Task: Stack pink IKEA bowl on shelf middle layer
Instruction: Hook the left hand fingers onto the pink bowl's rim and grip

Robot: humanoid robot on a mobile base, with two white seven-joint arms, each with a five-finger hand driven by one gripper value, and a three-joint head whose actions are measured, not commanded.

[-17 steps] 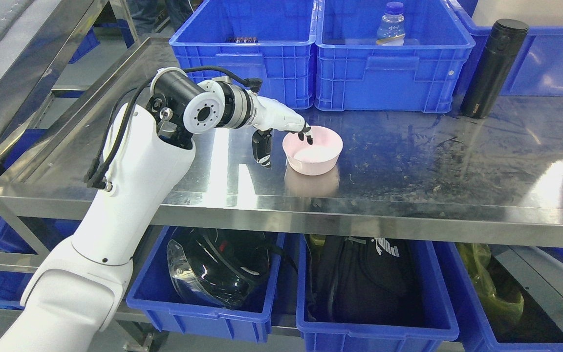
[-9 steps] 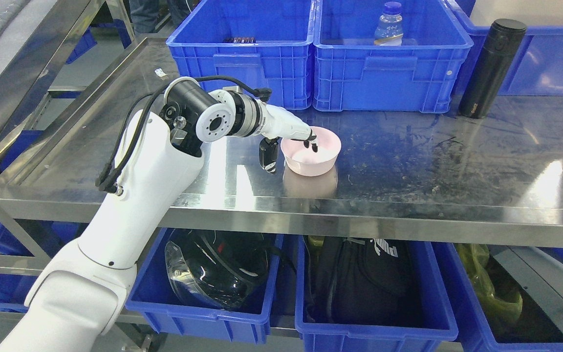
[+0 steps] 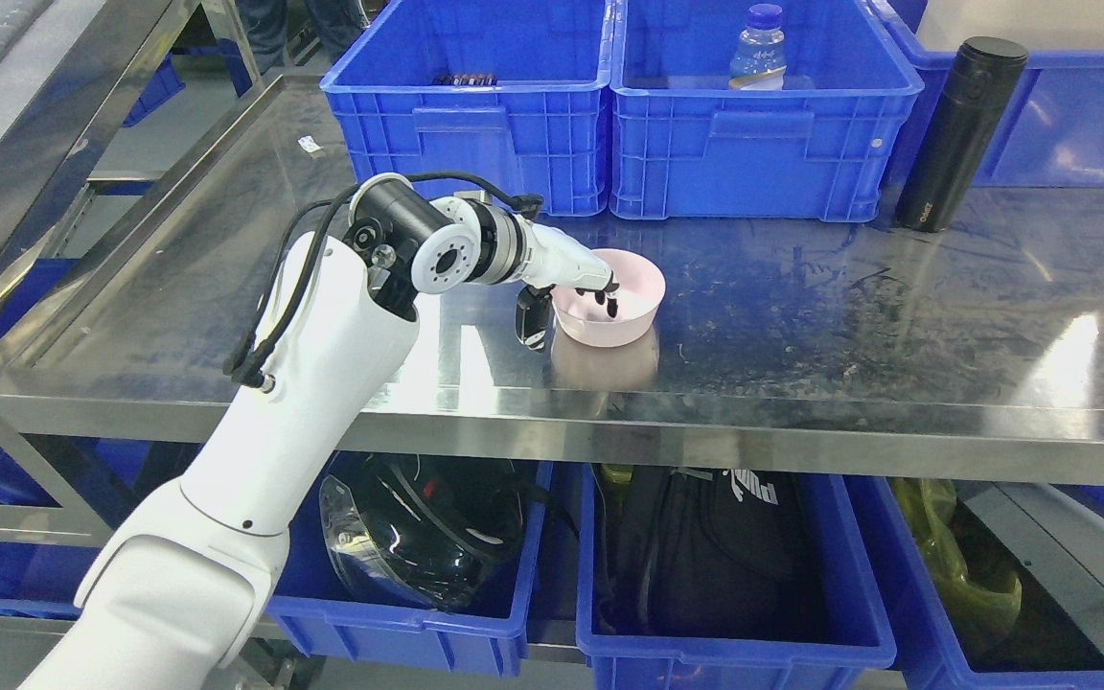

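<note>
A steel shelf [image 3: 801, 316] fills most of the view, its shiny top level running from left to right. Along its far edge stand two blue crates [image 3: 609, 105] side by side, and the right one holds a water bottle [image 3: 748, 48] with a blue cap. Under the top level, more blue crates sit on the lower level; one holds a black helmet [image 3: 418, 527], the next a black bag [image 3: 715, 546]. The robot's left arm [image 3: 312, 383] comes in from the lower left and reaches across the near part of the top level. A tall black flask [image 3: 959, 129] stands upright at the far right, right beside the blue crates. The pink bowl [image 3: 609, 297] sits upright on the top level, near its middle (its reflection shows in the steel just below it). The left hand [image 3: 571, 287] is closing on the bowl's left rim: the fingers [image 3: 600, 292] curl down inside the bowl, the black thumb [image 3: 531, 321] hangs outside the wall.
</note>
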